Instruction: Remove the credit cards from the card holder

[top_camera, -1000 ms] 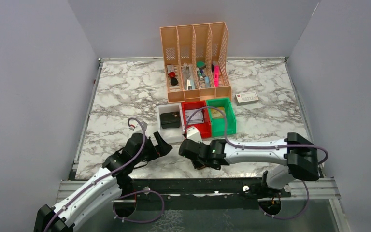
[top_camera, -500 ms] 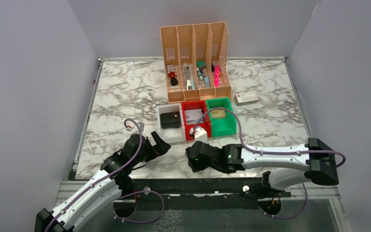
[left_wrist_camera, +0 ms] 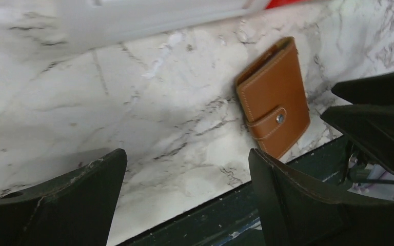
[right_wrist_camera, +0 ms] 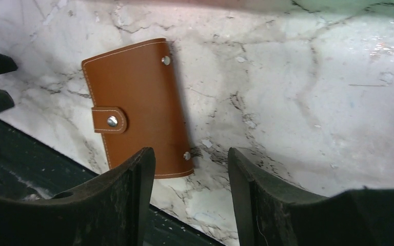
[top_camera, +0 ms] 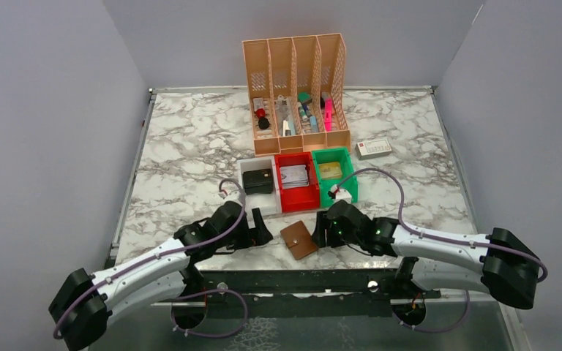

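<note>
Card holder [top_camera: 298, 240] snapped shut, flat — between left gripper [left_wrist_camera: 184, 169] and right gripper [right_wrist_camera: 191, 164], touching neither; both spread, holding nothing.

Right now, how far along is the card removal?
Done: credit cards lie in the red bin. In hand: nothing; the left gripper and right gripper stand open either side of the card holder. Left: it lies snapped shut, so any cards inside are hidden.
</note>
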`<state>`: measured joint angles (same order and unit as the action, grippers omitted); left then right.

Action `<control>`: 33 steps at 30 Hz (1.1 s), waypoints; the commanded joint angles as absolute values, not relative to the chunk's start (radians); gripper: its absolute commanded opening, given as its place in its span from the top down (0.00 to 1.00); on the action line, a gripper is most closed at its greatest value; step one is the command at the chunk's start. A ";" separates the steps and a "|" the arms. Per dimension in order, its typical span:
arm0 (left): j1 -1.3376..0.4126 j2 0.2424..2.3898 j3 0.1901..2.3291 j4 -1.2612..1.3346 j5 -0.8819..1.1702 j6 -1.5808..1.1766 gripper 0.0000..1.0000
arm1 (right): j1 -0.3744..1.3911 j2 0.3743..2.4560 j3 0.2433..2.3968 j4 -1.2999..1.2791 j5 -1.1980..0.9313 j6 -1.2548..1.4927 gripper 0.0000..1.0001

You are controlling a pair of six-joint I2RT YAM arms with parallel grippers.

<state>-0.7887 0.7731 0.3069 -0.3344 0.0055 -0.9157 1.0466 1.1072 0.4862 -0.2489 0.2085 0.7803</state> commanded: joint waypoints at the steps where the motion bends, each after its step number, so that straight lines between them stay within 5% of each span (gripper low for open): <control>1: -0.928 0.853 0.400 -0.276 -0.122 -0.939 0.10 | 0.989 1.093 0.441 -0.061 0.027 0.745 0.41; 9: -1.114 1.165 0.582 -0.255 -0.229 -0.937 0.13 | 0.939 1.182 0.429 0.001 -0.054 0.712 0.43; 19: -1.182 1.386 0.713 -0.262 -0.247 -0.906 0.27 | 0.937 1.203 0.337 0.076 -0.052 0.775 0.48; 30: -1.226 1.527 0.810 -0.384 -0.302 -0.865 0.52 | 0.937 1.249 0.280 0.179 -0.078 0.857 0.54; 33: -1.241 1.574 0.848 -0.436 -0.328 -0.862 0.65 | 0.937 1.256 0.278 0.187 -0.081 0.864 0.57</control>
<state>-1.2160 1.5139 0.8036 -0.3645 -0.2749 -0.8867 0.9352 1.2175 0.3164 0.2089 -0.0498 0.8368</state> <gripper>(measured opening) 0.426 0.450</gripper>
